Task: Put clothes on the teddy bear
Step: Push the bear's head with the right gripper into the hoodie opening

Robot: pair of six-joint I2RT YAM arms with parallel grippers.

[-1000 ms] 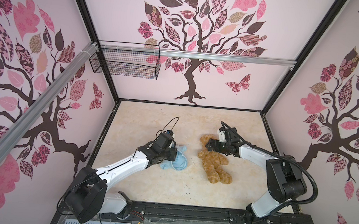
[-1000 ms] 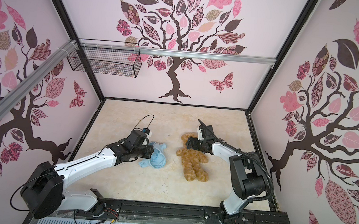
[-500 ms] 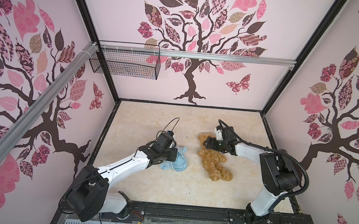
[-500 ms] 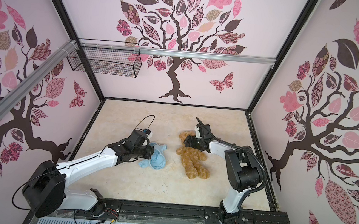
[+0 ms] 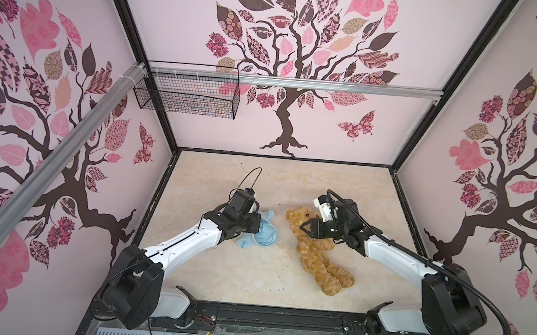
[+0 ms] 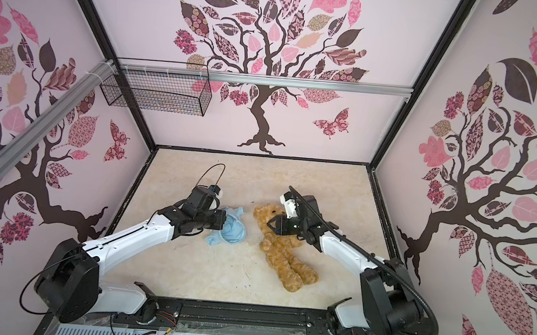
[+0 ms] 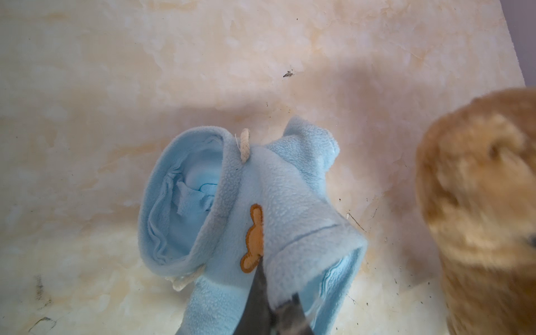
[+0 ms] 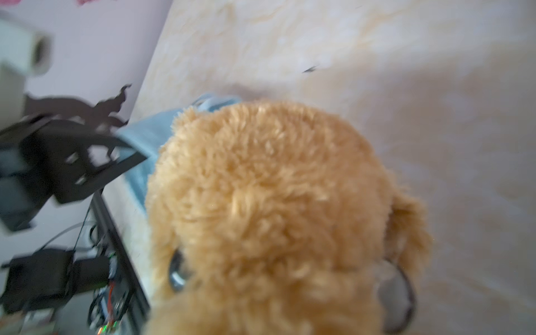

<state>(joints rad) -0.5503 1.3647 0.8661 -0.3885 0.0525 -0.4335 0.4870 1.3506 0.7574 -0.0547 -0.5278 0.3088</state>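
**Bear's head points toward shirt**

Left gripper (image 7: 274,304) pinched shut on light-blue shirt (image 5: 262,235), mid-table (image 5: 216,277). Teddy bear (image 5: 317,255) lies just right of the shirt, not touching. Its long axis runs from head far-left to legs near-right. Right gripper (image 5: 303,227) straddles the head; firm hold cannot be told.

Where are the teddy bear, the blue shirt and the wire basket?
teddy bear (image 5: 315,255): a top view, on its torso.
blue shirt (image 7: 293,185): left wrist view, on its front.
wire basket (image 5: 186,100): a top view, on its front mesh.
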